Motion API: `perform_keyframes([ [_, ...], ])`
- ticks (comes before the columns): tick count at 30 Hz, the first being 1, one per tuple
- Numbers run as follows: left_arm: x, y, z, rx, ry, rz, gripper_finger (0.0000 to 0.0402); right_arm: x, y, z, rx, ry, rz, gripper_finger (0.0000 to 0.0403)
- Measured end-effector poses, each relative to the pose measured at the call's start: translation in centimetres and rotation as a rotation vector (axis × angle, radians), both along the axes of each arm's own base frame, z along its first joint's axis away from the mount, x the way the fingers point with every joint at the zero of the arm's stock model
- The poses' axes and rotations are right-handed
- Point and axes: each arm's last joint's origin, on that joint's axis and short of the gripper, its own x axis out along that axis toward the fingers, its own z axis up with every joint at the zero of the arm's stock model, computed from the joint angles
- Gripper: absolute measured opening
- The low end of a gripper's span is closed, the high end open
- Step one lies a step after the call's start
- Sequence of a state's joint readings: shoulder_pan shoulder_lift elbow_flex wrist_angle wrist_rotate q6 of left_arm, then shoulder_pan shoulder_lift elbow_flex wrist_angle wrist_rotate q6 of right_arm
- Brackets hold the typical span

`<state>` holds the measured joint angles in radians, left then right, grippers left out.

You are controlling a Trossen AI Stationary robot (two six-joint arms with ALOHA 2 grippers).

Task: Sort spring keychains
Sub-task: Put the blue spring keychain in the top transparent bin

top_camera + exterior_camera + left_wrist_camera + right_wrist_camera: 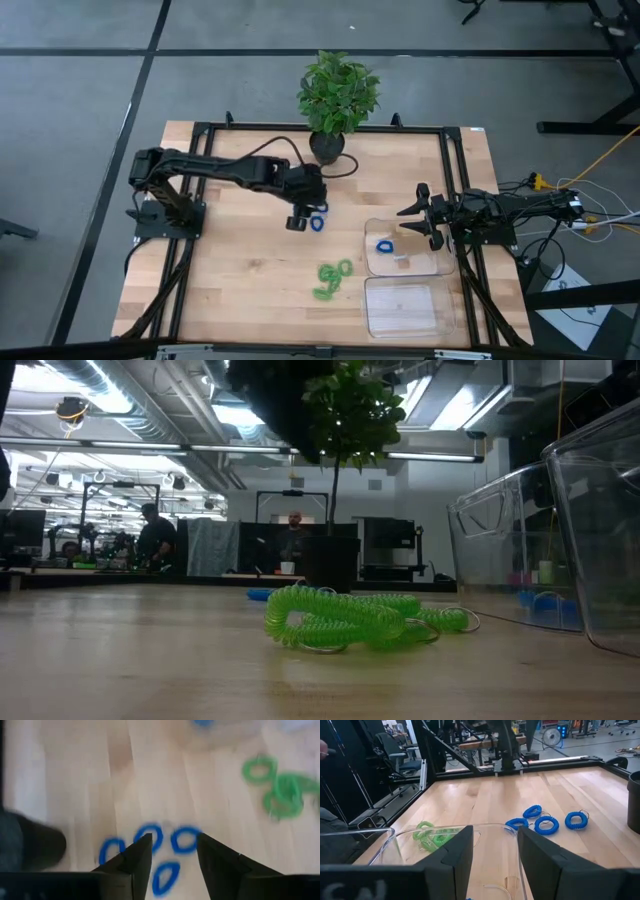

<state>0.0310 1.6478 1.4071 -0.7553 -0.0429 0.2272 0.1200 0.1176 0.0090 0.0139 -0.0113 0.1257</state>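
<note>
Currently left hand point(170, 857) is hovering open, gripping nothing, over blue keychains point(185, 840) beside the plant pot point(327, 147). Right hand point(492, 850) is waiting open over the clear tray point(372, 262); green keychains point(333, 279) are lying nearby.

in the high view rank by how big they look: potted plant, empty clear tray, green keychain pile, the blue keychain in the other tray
1. potted plant and empty clear tray: look about alike, and the plant rises toward the camera, so no ranking between them
2. green keychain pile
3. blue keychain in the other tray
</note>
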Motion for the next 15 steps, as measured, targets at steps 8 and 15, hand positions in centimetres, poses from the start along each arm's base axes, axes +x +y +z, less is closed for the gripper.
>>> perform_keyframes([
  [8, -0.8, 0.6, -3.0, -0.013, 0.115, 0.018, 0.0143, 0.0, 0.0, 0.0, 0.000, 0.000, 0.000, 0.0154],
  [15, -2.1, 0.4, -6.8, -0.023, 0.192, 0.029, 0.0143, 0.0, 0.0, 0.0, 0.000, 0.000, 0.000, 0.0154],
])
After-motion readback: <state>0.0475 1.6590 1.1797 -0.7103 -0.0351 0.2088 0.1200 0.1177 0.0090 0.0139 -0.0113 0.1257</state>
